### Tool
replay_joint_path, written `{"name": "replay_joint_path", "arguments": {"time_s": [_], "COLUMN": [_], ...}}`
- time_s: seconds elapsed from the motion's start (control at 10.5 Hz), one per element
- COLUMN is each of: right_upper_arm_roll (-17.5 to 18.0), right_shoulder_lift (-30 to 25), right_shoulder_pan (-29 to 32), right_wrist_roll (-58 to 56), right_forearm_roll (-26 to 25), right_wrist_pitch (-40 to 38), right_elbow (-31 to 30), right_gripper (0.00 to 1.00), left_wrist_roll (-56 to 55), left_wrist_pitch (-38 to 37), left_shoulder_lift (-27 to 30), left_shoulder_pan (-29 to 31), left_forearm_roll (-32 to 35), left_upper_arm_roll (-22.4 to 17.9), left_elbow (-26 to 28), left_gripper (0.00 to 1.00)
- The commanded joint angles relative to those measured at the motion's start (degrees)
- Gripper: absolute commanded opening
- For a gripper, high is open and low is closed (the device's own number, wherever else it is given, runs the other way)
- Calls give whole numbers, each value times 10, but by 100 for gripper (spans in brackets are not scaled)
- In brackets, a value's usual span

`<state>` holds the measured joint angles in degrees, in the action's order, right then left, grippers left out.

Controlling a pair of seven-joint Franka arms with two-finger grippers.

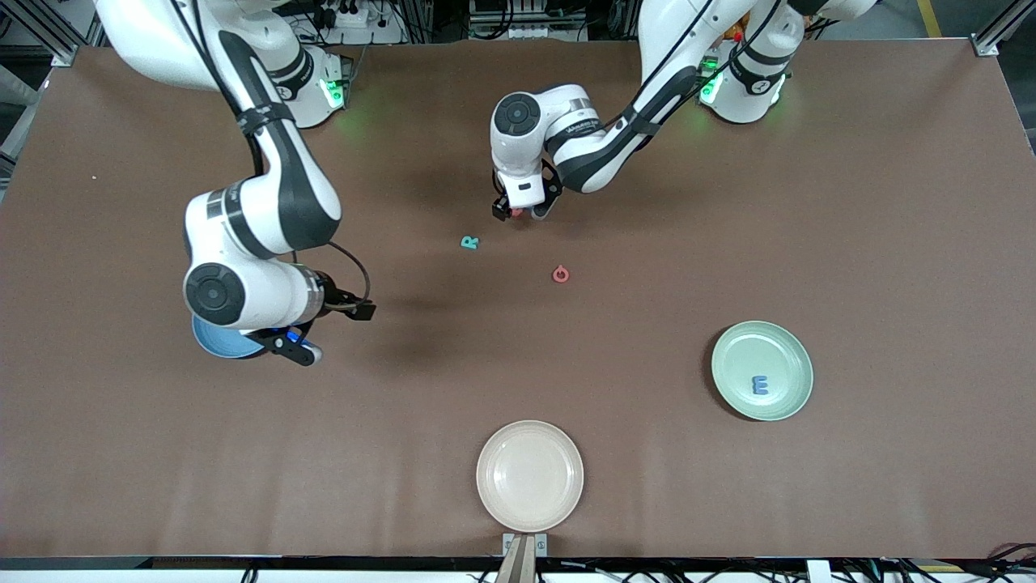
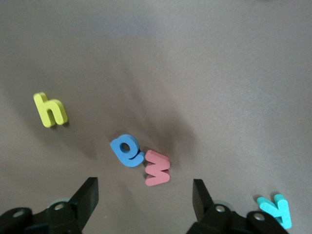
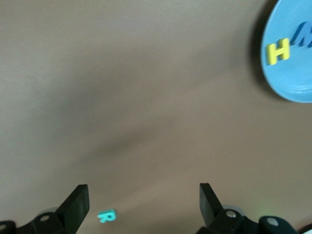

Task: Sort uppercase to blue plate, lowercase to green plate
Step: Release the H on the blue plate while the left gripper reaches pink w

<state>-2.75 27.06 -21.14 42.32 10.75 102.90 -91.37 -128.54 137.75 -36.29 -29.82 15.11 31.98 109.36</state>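
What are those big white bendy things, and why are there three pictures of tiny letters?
They are two robot arms, each ending in a two-finger pincher called a gripper. One picture looks down from high across the brown table. The other two come from little cameras on the arms' wrists.

The left gripper is open, low over a red letter that touches a blue letter, with a yellow letter close by. The right gripper is open too, holding nothing, over bare table to one side of the blue plate, which already has a yellow H and a dark blue letter in it.

A teal R and a red ring-shaped letter lie on the table. The green plate holds a blue letter, and the cream plate holds nothing.
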Motion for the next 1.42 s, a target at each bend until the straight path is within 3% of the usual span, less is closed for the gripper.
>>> {"name": "replay_joint_path", "arguments": {"time_s": [0.0,0.38,0.66,0.95,1.23,1.33], "right_upper_arm_roll": [-2,-2,-2,-2,-2,-2], "right_shoulder_lift": [-2,-1,1,0,-1,-2], "right_shoulder_pan": [-31,-35,-31,-41,-52,-53], "right_wrist_roll": [62,69,65,65,47,44], "right_forearm_roll": [7,7,6,6,4,4], "right_wrist_pitch": [16,27,28,55,55,54], "right_elbow": [5,8,6,-14,-21,-21], "right_gripper": [100,100,100,100,100,100], "left_wrist_roll": [-62,-82,-87,-88,-87,-87], "left_wrist_pitch": [11,17,20,23,23,23], "left_shoulder_lift": [-32,-41,-41,-41,-46,-47], "left_shoulder_pan": [-16,-28,-70,-69,-67,-68], "left_forearm_roll": [39,41,40,36,36,36], "left_upper_arm_roll": [-4,-14,-58,-59,-59,-59], "left_elbow": [-27,-29,-30,-33,-36,-39], "left_gripper": [81,74,72,71,50,32]}}
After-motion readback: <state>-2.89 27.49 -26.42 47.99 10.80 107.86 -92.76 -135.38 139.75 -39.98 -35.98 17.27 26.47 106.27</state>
